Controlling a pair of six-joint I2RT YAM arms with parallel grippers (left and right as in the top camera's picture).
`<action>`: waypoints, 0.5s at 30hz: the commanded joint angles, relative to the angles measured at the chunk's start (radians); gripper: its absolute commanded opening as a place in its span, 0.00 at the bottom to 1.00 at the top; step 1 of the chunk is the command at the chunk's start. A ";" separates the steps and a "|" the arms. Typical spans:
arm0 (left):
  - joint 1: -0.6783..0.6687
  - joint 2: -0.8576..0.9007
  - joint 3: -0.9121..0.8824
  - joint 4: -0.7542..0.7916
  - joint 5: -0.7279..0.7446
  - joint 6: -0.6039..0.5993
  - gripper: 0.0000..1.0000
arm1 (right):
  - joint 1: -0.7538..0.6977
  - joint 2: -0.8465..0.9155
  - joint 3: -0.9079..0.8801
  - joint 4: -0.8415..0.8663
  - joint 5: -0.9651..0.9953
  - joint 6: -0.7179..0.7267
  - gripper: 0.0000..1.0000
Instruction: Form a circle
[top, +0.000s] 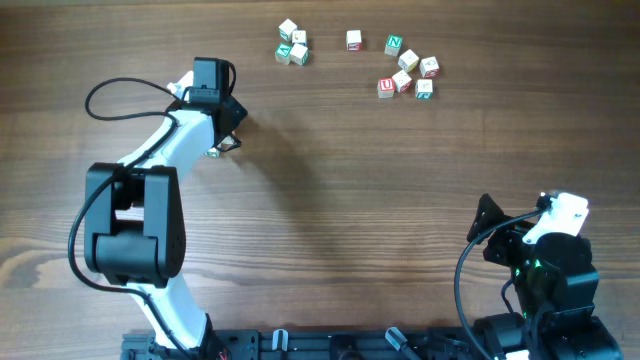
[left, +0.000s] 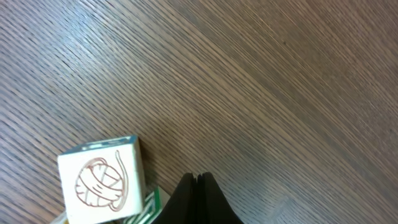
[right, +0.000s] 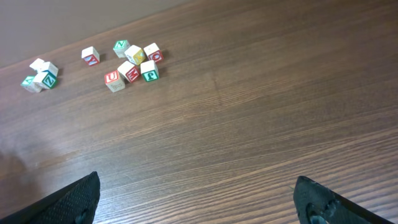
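The circle (top: 292, 45) is only a clump of cubes by the surface's far edge, so the left end effector (left: 196, 186), pinched shut on nothing beside a stray cube (left: 102, 180), probably must open and grasp it next, while the right end effector (right: 196, 208) hangs wide at the near-right corner.

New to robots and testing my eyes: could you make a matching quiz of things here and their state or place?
1 left pincer
2 right pincer
3 clump of four small pale wooden letter cubes
4 pale wooden cube with yarn-ball drawing

a open wide
b far side of brown wooden table
c shut
d beside left pincer

Pairs: 1c, 2a, 3b, 4d
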 joint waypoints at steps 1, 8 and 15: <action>-0.012 0.006 0.012 0.010 -0.013 -0.008 0.04 | 0.002 0.003 -0.004 0.002 -0.006 -0.010 1.00; -0.012 0.006 0.012 0.070 -0.013 -0.005 0.04 | 0.002 0.003 -0.004 0.002 -0.006 -0.010 1.00; -0.019 0.006 0.012 0.039 -0.013 -0.006 0.04 | 0.002 0.003 -0.004 0.002 -0.006 -0.010 1.00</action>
